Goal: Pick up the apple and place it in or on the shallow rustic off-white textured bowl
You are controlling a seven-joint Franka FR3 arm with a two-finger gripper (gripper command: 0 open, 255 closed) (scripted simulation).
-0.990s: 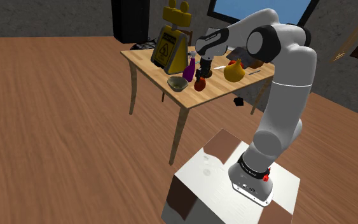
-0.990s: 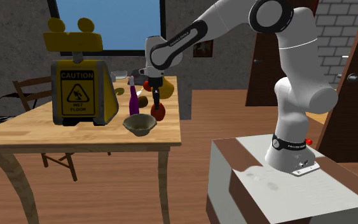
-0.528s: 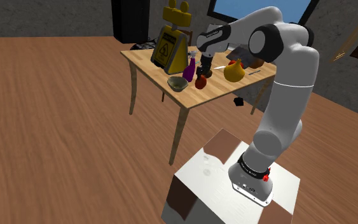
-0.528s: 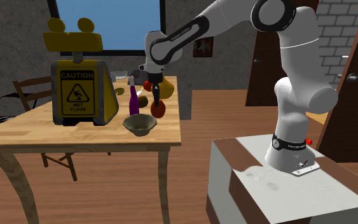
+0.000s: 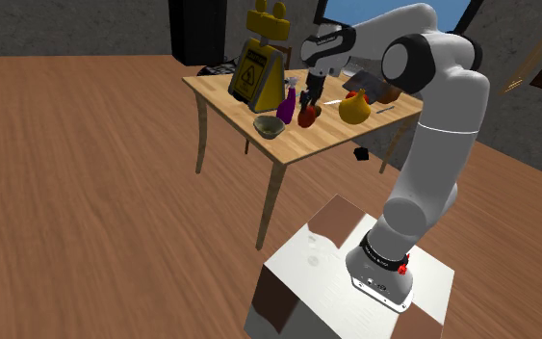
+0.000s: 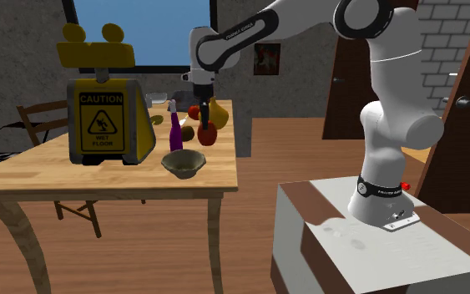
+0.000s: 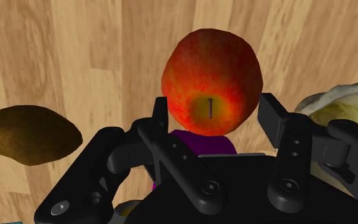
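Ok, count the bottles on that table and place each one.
1. The purple bottle stands beside the yellow caution sign, close to the bowl, near the apple in the gripper. Another could hide behind the sign.

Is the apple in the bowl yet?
No, the gripper clasps the apple in the air, apart from the bowl.
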